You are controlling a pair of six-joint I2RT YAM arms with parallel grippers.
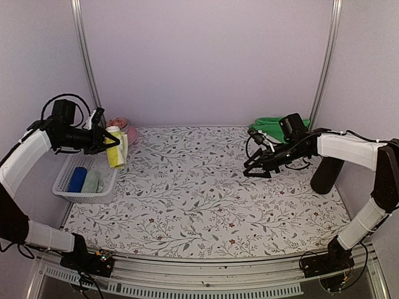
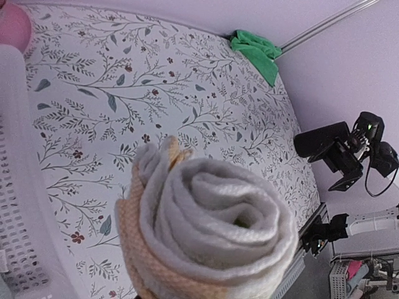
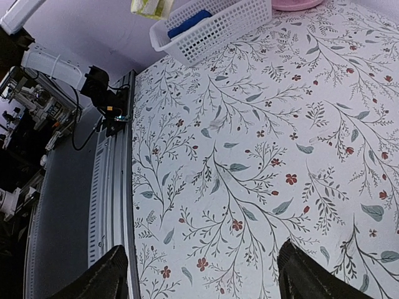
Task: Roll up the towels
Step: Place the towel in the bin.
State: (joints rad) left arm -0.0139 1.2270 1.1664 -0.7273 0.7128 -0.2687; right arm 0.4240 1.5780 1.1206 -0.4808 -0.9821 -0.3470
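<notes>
Right gripper [image 3: 202, 277] is hanging open above a white table cover printed with grey-green sprigs and small red flowers [image 3: 268, 143].
Its two dark fingers [image 3: 93, 280] are poking in at the bottom edge, wide apart, with only the patterned cover showing between them. At the top, a white plastic mesh basket [image 3: 218, 31] is sitting on the cover with a blue object [image 3: 190, 22] lying inside it. A pink bowl [image 3: 293, 3] is peeking in beside the basket. A scrap of yellow-lime towel [image 3: 149, 6] is showing at the frame's top edge, above the basket. A ribbed grey metal rail [image 3: 112, 187] is running along the table's edge, carrying a black arm base [image 3: 103, 87] trailing wires.
</notes>
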